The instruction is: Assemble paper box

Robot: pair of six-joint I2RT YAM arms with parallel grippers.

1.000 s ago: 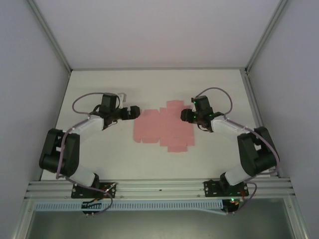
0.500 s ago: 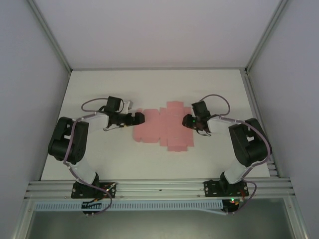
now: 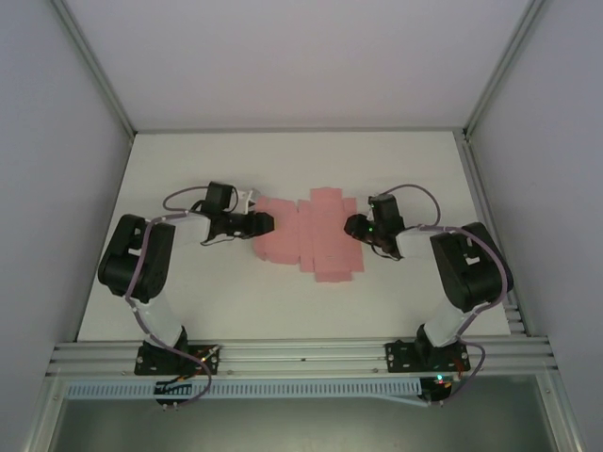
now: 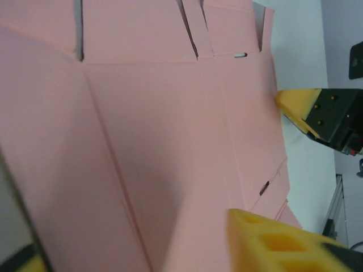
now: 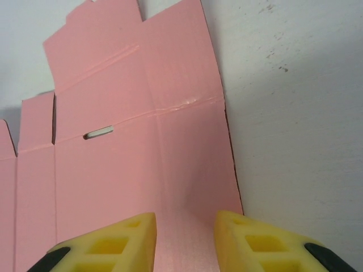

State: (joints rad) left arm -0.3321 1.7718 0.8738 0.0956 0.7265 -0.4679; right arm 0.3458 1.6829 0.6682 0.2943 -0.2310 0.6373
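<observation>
Flaps spread out, the paper box (image 3: 316,240) lies from above as a flat die-cut sheet on the white bench (image 3: 188,169), directly between the two hands. The left hand (image 3: 256,223) sits at its left edge and the right hand (image 3: 354,226) at its right edge. Its wider span therefore runs from one hand to the other, with short flaps pointing toward the far wall and toward the arm bases. A shadowed crease crosses the sheet about midway between the hands. From the left wrist, the paper box (image 4: 159,141) spreads just ahead of the left hand (image 4: 130,243) and across the gap between its yellow pads (image 4: 272,243), which sit apart at the lower corners. Whether they clamp the card I cannot tell. Fold lines run away from this hand, and at the sheet's far edge sits the right hand's yellow fingertip (image 4: 294,105). From the right wrist, the right hand (image 5: 186,226) holds its pads a narrow gap apart, slightly spread, with the card showing through the gap. The paper box (image 5: 130,141) lies flat under and ahead of them. Its right edge runs just beside the right pad, with bare bench (image 5: 295,113) beyond. A small slot (image 5: 98,132) lies ahead to the left.
</observation>
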